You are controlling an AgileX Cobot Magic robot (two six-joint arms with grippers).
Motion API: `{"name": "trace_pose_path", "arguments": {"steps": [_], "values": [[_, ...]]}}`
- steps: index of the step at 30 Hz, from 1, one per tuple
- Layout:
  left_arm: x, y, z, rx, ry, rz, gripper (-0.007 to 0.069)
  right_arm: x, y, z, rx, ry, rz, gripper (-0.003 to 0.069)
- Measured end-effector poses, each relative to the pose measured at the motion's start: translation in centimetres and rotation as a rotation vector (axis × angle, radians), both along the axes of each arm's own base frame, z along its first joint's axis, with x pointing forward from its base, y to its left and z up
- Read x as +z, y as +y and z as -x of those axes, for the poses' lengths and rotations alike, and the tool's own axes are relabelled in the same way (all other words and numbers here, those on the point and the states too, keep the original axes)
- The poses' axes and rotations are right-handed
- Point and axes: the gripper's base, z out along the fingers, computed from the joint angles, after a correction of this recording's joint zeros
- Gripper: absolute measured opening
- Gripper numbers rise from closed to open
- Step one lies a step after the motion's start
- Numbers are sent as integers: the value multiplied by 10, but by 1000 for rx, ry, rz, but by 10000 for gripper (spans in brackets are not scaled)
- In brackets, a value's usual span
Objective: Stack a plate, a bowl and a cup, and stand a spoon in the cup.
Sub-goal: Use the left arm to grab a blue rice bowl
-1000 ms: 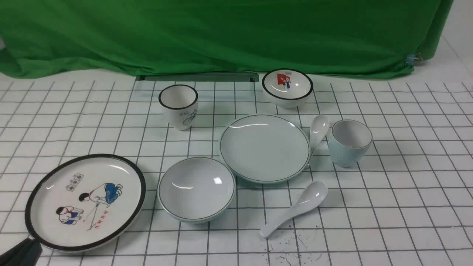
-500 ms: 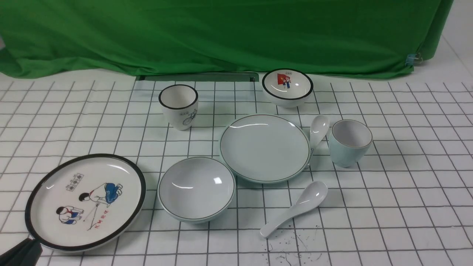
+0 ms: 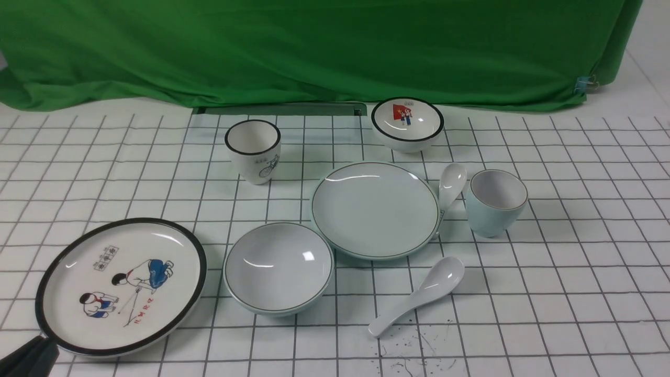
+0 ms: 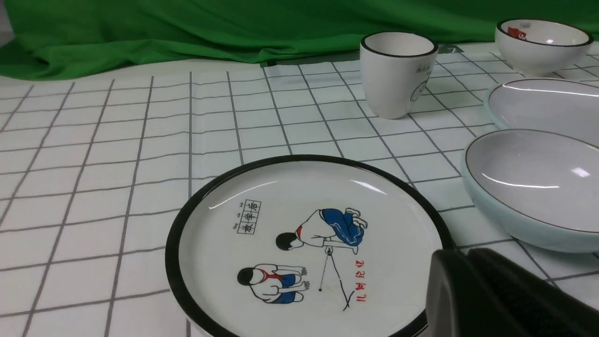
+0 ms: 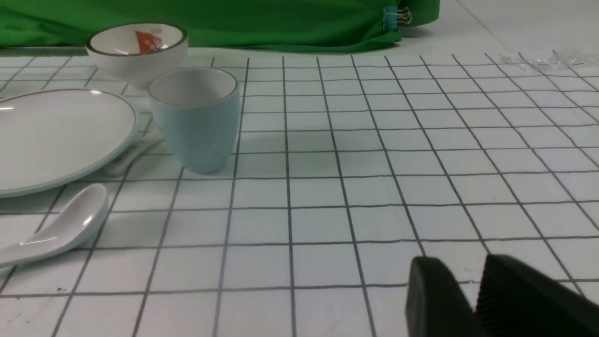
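Observation:
The pale blue-green plate lies mid-table. The blue-grey bowl sits at its front left, and the pale blue cup stands to its right. One white spoon lies in front of the plate. A second spoon lies between plate and cup. My left gripper is at the bottom left corner; the left wrist view shows it shut and empty over the cartoon plate's near rim. My right gripper shows only in the right wrist view, part open and empty, low over the cloth to the right of the cup.
A black-rimmed cartoon plate lies front left. A black-rimmed bicycle cup and a red-picture bowl stand at the back. A green cloth hangs behind. Dark specks mark the grid cloth near the front edge.

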Motion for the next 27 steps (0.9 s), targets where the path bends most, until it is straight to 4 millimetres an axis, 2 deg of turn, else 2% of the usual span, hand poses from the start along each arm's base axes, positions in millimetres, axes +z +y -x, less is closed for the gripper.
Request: {"name": "trace_pose_path", "arguments": {"steps": [4,7,9,10,14,17,21,22,25,26,27], "values": [[9,1,-1,12,-106,-3,-29,7,0,-1,5,-83,1,204],[26,3,-1,36,-292,11,-29,26,2,-2,17,-293,3,211],[32,4,0,44,-354,15,-29,32,2,-2,21,-352,4,212],[39,5,2,55,-435,20,-29,42,2,0,28,-466,-1,216],[53,7,7,74,-600,39,-29,61,4,7,56,-688,-121,230],[61,8,11,62,-686,168,-29,70,4,13,95,-802,-253,234],[70,10,17,26,-792,338,-29,72,4,14,110,-826,-305,235],[77,10,21,1,-834,386,-29,72,4,14,111,-827,-309,222],[103,8,26,-21,-852,388,-29,81,4,13,99,-807,-270,145],[119,8,27,-23,-847,373,-29,87,4,12,91,-800,-239,108],[146,7,27,-15,-821,329,-29,102,4,10,79,-791,-186,47]]}}
